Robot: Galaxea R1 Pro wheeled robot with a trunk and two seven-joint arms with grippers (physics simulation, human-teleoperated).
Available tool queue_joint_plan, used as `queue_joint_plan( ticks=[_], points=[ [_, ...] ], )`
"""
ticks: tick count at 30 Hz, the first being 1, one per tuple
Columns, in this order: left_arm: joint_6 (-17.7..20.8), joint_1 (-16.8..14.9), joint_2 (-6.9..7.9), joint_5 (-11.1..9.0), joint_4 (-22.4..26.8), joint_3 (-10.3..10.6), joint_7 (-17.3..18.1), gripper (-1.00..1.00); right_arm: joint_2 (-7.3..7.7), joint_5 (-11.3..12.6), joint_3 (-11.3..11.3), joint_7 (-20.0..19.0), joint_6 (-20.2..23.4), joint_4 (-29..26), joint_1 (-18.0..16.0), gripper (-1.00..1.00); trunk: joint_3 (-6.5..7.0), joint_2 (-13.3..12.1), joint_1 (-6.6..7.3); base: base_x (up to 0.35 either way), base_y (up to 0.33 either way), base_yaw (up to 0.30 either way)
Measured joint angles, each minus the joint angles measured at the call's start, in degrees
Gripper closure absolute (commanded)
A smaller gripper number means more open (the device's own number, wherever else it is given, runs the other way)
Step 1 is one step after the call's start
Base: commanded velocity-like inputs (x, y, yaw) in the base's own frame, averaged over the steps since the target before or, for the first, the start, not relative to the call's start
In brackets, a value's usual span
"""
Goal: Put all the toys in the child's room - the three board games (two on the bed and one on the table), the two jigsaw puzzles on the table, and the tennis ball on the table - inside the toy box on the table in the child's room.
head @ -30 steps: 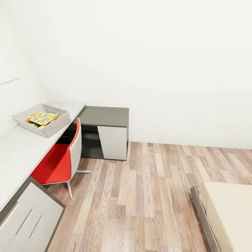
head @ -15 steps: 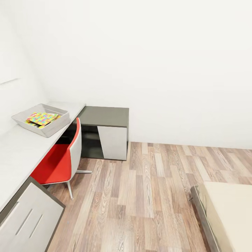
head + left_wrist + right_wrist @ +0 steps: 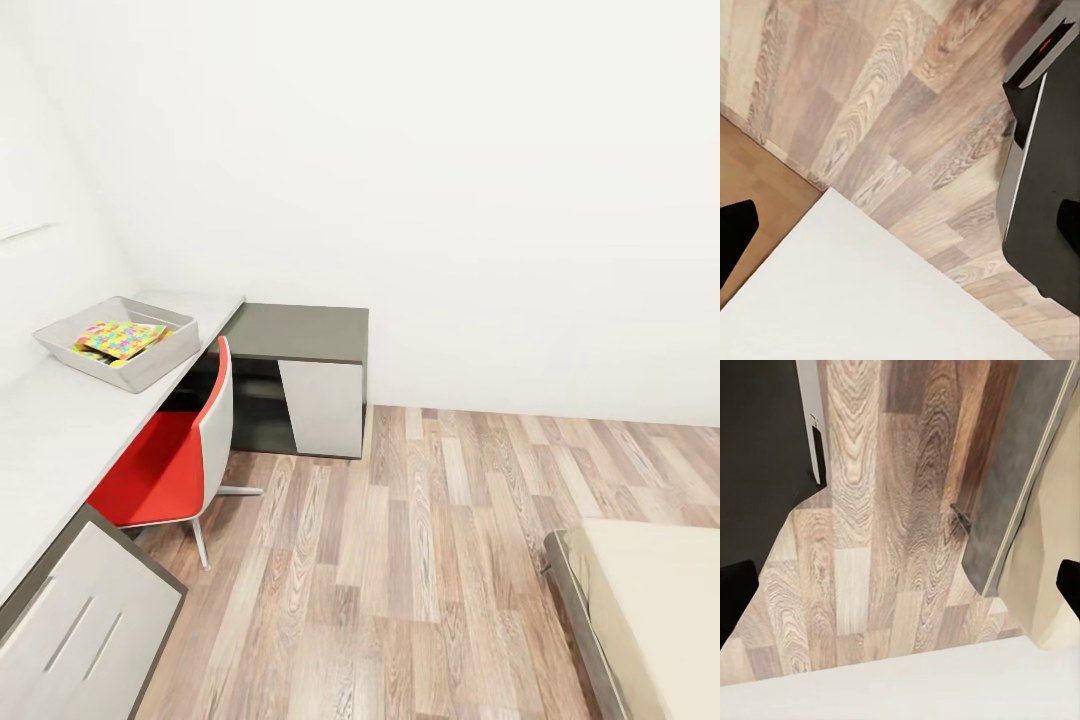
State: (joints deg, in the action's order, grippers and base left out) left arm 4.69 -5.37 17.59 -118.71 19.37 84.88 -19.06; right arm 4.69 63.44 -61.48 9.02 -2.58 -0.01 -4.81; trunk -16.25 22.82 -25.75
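The light grey toy box (image 3: 160, 368) stands on the table (image 3: 60, 425) at the left of the head view. A jigsaw puzzle (image 3: 122, 338) with its bright multicolour pattern lies inside it, slightly tilted. At the lower right a corner of the bed (image 3: 655, 600) shows its beige mattress. The board games and the tennis ball are out of view. My left gripper (image 3: 900, 232) hangs open over the wood floor with nothing between its fingers. My right gripper (image 3: 900, 589) is open too, over the floor beside the bed's grey frame (image 3: 1009, 480).
A red chair (image 3: 165, 460) is tucked against the table's edge. The dark grey cabinet section (image 3: 300, 335) stands against the back wall. A white drawer unit (image 3: 80, 620) sits at the lower left. Open wood floor (image 3: 420, 540) lies between table and bed.
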Motion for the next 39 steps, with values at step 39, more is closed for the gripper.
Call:
queue_joint_plan(
  ticks=[39],
  points=[
    [-0.2,8.3,-16.03,113.4,-17.0,-86.3,4.5,-1.0,-0.03,0.0,0.0,0.0,0.0,0.0,0.0,-1.0,-0.02,0.0,0.0,0.0,0.0,0.0]
  ],
)
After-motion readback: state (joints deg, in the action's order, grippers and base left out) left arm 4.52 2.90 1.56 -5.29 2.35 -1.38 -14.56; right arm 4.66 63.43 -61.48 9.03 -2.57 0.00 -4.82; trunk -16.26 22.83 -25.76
